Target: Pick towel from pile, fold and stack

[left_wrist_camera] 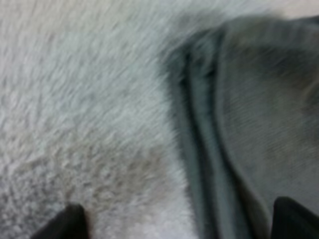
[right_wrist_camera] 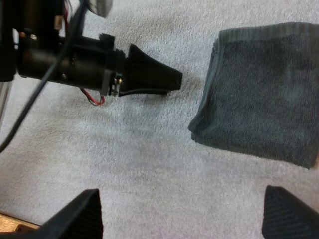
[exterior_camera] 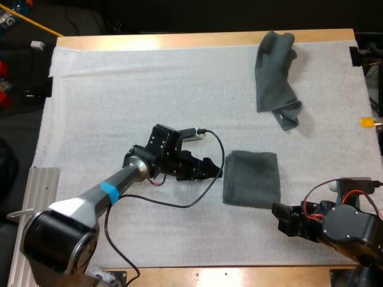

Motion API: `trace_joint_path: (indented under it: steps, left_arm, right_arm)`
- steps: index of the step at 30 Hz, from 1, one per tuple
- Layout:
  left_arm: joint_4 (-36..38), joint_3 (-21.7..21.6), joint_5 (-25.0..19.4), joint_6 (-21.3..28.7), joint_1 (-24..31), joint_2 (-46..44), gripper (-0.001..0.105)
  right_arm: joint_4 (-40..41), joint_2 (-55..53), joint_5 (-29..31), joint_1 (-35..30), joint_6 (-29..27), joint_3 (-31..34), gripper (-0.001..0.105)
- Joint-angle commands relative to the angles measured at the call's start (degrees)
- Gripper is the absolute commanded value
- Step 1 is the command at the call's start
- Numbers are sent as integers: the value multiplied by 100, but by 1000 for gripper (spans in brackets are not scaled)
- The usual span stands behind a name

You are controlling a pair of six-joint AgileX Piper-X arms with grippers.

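left claw (exterior_camera: 214, 169) wide, tips cut off, just beside folded towel (exterior_camera: 252, 178) | right claw (right_wrist_camera: 182, 216) wide, clear

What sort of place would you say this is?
Likely a robotics test bench: wooden table, white mat, my left gripper beside a folded towel, a crumpled towel farther off.

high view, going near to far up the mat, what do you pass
right gripper -> folded towel -> crumpled towel. The left gripper lies level with the folded towel, so it is left out of the order.
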Motion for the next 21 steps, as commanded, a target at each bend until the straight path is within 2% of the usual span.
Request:
trace_joint_path:
  steps: [1, 6, 14, 21]
  left_arm:
    - [70, -30, 76, -31, -37, 25, 72]
    - [184, -120, 82, -31, -124, 35, 72]
    - [280, -179, -365, -101, -691, 71, 72]
    - [305, -543, -348, -339, -1218, 317, 72]
  right_arm:
    - [59, -4, 93, 9, 29, -11, 64]
    - [59, -4, 92, 9, 28, -11, 64]
    - [59, -4, 81, 9, 28, -11, 64]
    - [97, -4, 55, 9, 28, -11, 64]
